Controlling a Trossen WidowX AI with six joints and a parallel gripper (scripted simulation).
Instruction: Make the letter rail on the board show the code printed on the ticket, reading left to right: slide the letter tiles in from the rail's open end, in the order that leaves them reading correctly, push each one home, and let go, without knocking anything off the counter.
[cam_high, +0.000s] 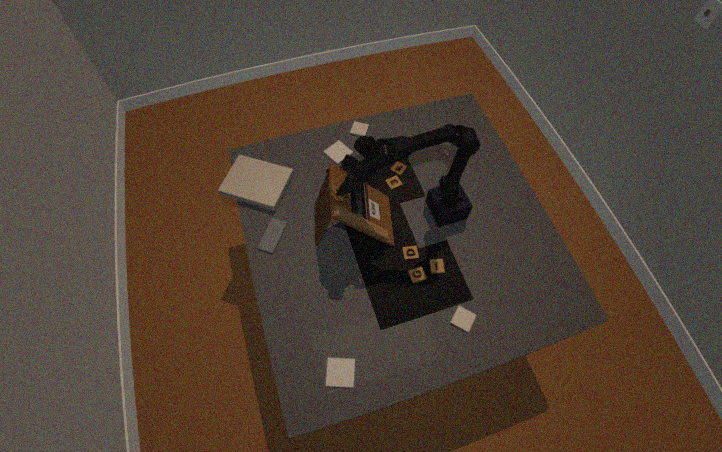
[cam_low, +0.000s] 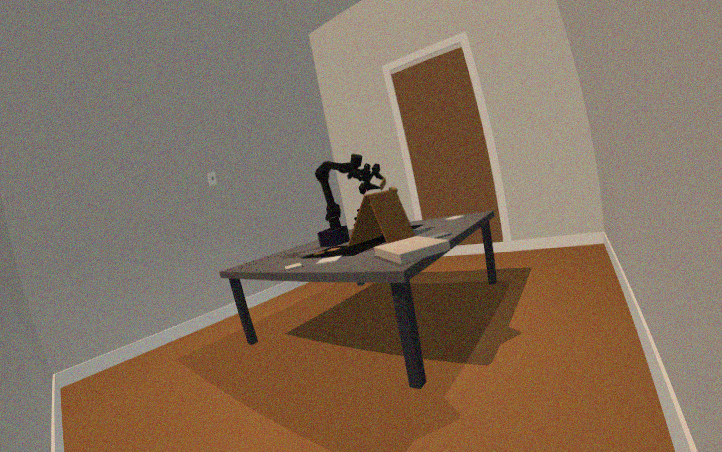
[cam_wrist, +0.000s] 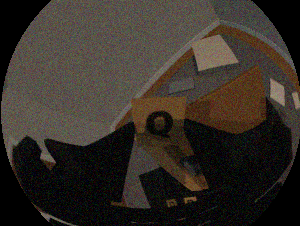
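My gripper (cam_high: 343, 183) (cam_low: 382, 183) is shut on the Q tile (cam_wrist: 160, 122), raised near the top of the A-shaped wooden board (cam_high: 384, 218) (cam_low: 391, 215) (cam_wrist: 235, 107). The Q faces the wrist camera, upright. The ticket (cam_high: 374, 208) is on the board's front; its print is too small to read. A D tile (cam_high: 410, 252), a G-like tile (cam_high: 417, 274) and a tile with a bar-like letter (cam_high: 436, 265) lie on one side of the board. An E-like tile (cam_high: 393, 182) and another tile (cam_high: 398, 168) lie on the other. The arm hides part of the rail.
A dark mat (cam_high: 388, 314) lies under the board on the grey table (cam_high: 532, 277). A large pale block (cam_high: 255, 181) (cam_low: 412, 248) and a grey slab (cam_high: 272, 235) lie behind the board. Pale squares (cam_high: 337, 151) (cam_high: 359, 127) (cam_high: 463, 318) (cam_high: 339, 372) lie around the mat.
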